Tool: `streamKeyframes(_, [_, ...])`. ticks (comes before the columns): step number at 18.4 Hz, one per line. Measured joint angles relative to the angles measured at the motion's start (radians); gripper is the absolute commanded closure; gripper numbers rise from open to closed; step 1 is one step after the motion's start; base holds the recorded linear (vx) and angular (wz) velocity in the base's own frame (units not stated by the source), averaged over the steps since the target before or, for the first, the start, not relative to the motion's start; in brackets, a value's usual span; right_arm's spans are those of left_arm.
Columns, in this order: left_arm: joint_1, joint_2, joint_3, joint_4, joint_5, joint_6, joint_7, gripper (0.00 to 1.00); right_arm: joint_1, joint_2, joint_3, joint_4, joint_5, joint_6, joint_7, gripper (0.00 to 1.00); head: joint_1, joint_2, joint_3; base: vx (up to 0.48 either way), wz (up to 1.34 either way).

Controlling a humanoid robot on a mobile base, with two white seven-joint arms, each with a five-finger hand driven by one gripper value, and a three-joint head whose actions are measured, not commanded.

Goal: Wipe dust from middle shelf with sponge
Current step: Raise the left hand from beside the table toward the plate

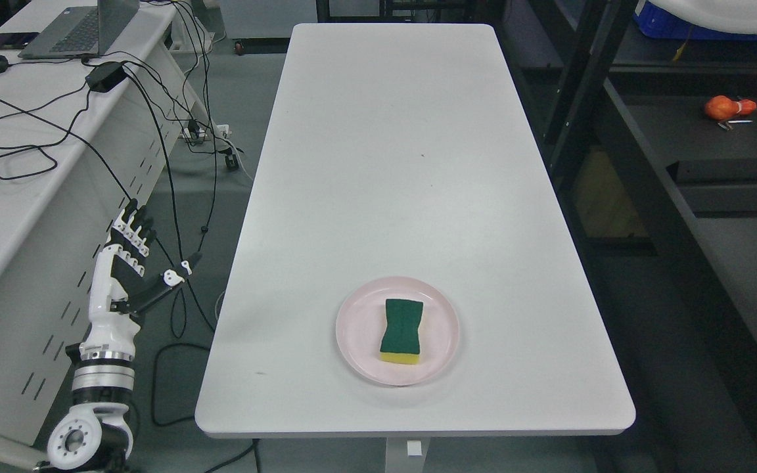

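On round pink plate [441, 328], waisted green-and-yellow sponge [401, 330], smooth white table [405, 164]

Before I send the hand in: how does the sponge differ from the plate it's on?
The sponge is dark green on top with a yellow layer below; the plate is pale pink. The sponge is a waisted block; the plate is round and shallow. The sponge is smaller, lying wholly inside the plate's rim. Both sit near the white table's front edge, untouched.

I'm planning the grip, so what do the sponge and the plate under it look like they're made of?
The sponge looks like soft yellow foam topped with a dark green, matte scouring layer; the yellow shows only along its near edge. The plate appears to be smooth pale pink plastic or glazed ceramic, with a faint sheen; the picture cannot settle which.
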Motion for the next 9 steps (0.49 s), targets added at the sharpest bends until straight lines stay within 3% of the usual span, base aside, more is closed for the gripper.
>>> streamKeyframes(9, [-0.01, 0.001, -0.005, -0.003, 0.0, 0.007, -0.008, 0.01, 0.0, 0.0, 0.0, 0.0, 0.0, 0.0, -0.001, 0.0, 0.0, 0.0, 0.0, 0.034, 0.0])
